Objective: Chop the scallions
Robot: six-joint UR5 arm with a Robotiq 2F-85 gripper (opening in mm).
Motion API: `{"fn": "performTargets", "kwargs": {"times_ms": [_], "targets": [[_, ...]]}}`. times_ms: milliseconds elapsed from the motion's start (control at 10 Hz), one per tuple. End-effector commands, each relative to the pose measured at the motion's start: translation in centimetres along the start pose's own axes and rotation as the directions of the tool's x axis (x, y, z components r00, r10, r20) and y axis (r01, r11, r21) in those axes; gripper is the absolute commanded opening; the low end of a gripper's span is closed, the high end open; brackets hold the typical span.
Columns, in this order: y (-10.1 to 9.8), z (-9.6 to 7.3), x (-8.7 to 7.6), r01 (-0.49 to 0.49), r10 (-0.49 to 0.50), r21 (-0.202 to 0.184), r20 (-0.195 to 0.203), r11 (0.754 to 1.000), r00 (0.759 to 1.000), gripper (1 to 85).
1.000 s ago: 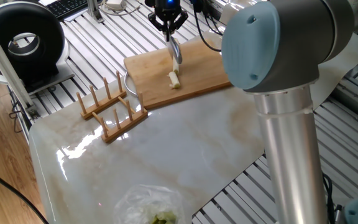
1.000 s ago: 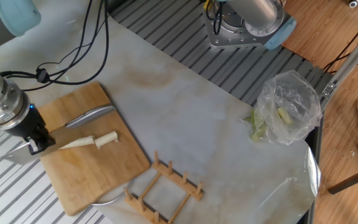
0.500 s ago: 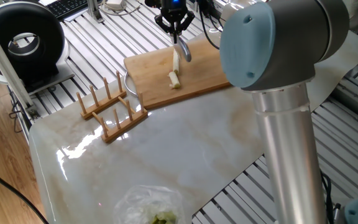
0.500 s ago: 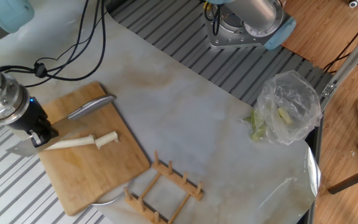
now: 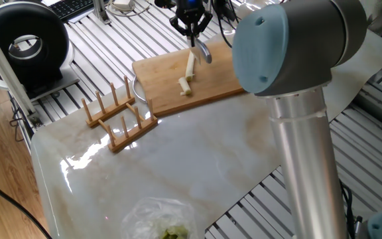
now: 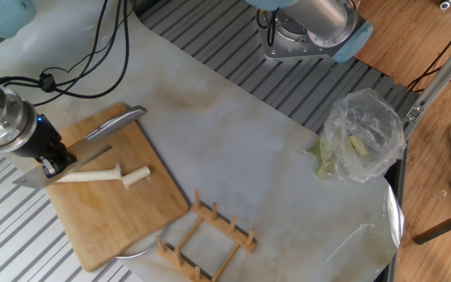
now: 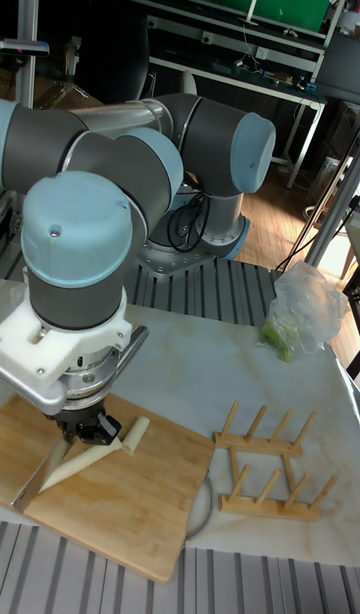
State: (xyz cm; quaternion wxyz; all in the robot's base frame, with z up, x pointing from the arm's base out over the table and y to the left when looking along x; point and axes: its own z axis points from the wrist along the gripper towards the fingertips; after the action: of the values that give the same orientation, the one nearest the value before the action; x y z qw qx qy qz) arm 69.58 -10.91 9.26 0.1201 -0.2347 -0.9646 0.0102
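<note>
No writing is readable on the gripper [image 6: 51, 164], cleaver [image 6: 92, 143] or scallions [image 6: 104, 175].

The table is seen obliquely from above in both fixed views, from adjacent sides, so that the cutting board [image 5: 188, 83] lies at 12 o'clock in one and at 8 o'clock [image 6: 112, 192] in the other, while it is met closely at 7 o'clock [image 7: 120, 499] in the tall fixed view.

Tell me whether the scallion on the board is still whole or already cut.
Already cut. On the cutting board, the scallions lie as a long stalk and one short piece, separated by a small gap, beside the cleaver in the gripper.
</note>
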Motion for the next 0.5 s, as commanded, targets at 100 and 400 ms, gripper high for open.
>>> {"fn": "performTargets", "kwargs": {"times_ms": [100, 400], "targets": [[1.2, -0.8, -0.9, 0.053, -0.051, -0.048, 0.045, 0.997, 0.998, 1.3], [1.8, -2.9, -2.8, 0.458, -0.454, 0.019, 0.184, 0.889, 0.872, 1.3]]}}
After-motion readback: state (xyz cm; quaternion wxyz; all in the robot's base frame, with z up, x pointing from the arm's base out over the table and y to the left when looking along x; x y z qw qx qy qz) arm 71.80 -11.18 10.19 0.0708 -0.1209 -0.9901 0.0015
